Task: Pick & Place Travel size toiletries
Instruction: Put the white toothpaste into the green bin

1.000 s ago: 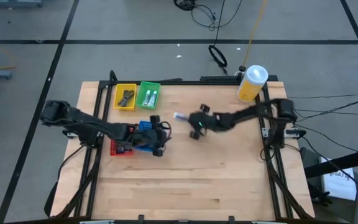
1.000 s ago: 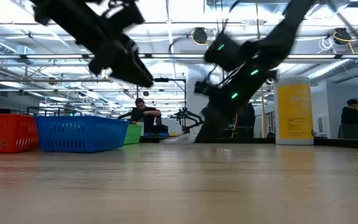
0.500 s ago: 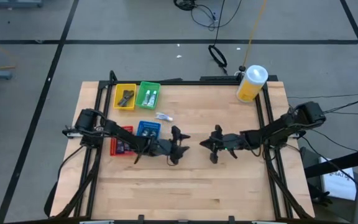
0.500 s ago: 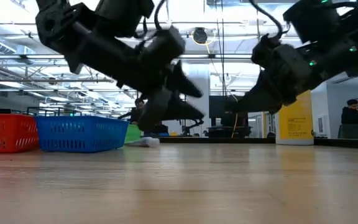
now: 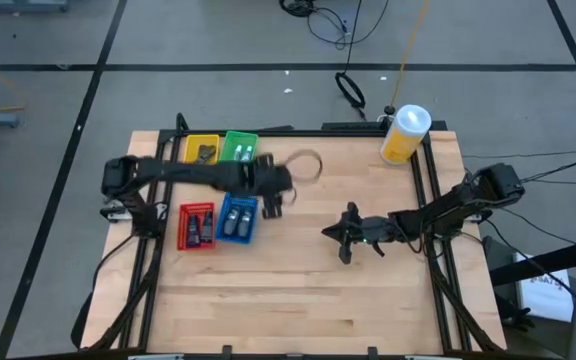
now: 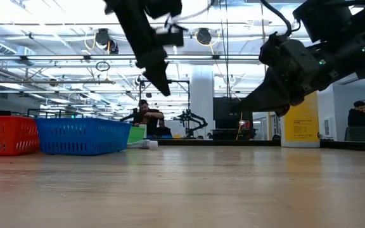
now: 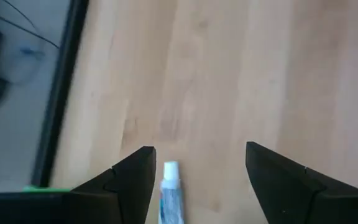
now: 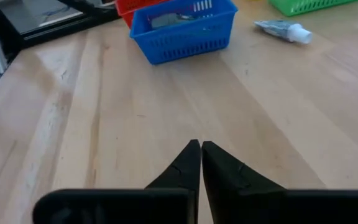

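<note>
Left gripper [image 7: 197,171] fingers spread apart, positioned above the toothpaste tube [image 7: 169,190]; the tube lies between the fingers on the table [image 5: 298,290], just beside the green tray [image 5: 230,148]. Right gripper [image 8: 200,163] fingers together, well apart from the green tray

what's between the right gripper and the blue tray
Only bare wood. In the right wrist view the table runs clear from the shut right gripper to the blue tray; the tube lies off to the side.
</note>
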